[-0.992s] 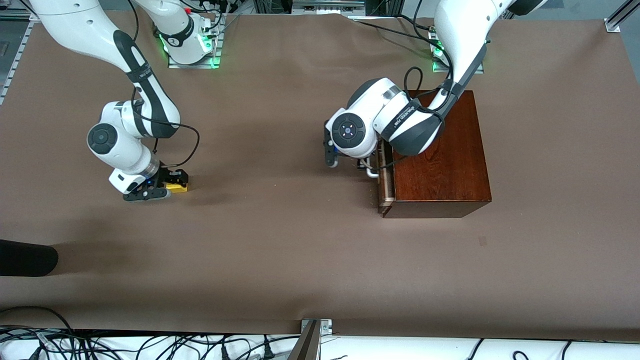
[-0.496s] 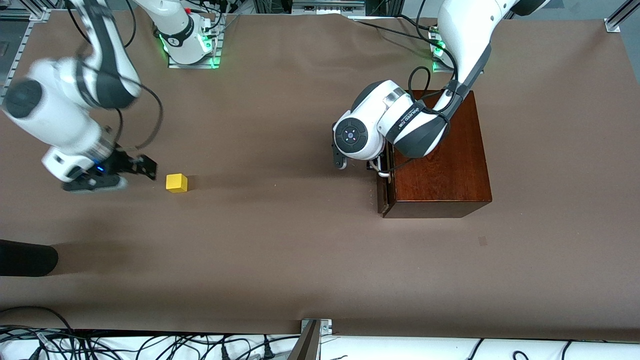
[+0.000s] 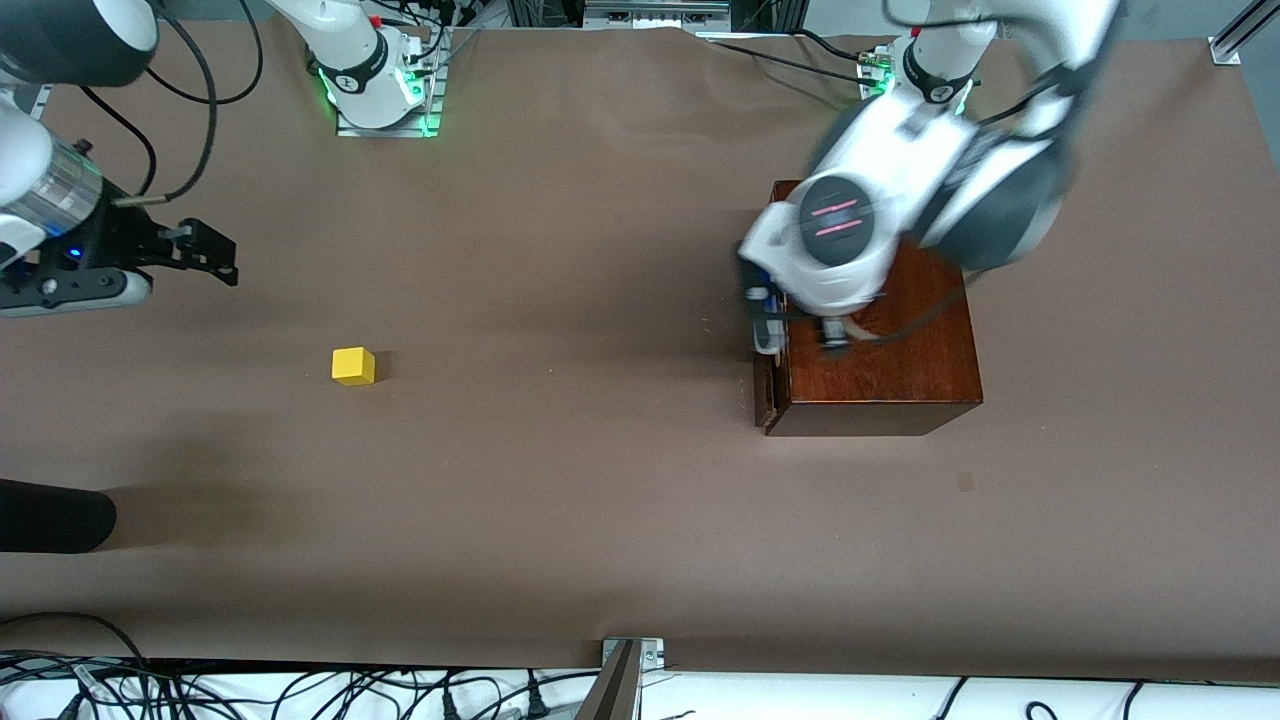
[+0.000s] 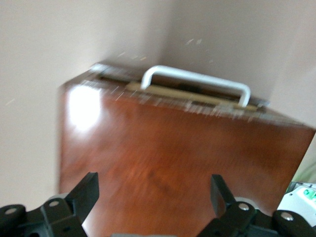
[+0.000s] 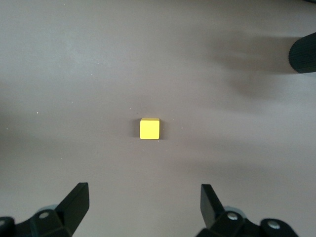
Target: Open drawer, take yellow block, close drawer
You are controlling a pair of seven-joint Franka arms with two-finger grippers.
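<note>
Two risks w/ little left to do: the drawer [image 3: 768, 385] looks near flush in the box [image 3: 880, 330], but the left gripper [image 4: 154, 197], spread wide over the box top, could clip the handle [image 4: 195, 79], while the block [image 3: 353, 366] sits on the table [image 3: 560, 500] toward the right arm's end, under the empty, wide-open right gripper [image 5: 143, 205].

The left end effector [image 4: 154, 195] hangs over the wooden box [image 3: 880, 340], fingers spread wide. The right end effector [image 5: 143, 205] hovers above the counter [image 3: 560, 500], well apart from the box, fingers wide.
</note>
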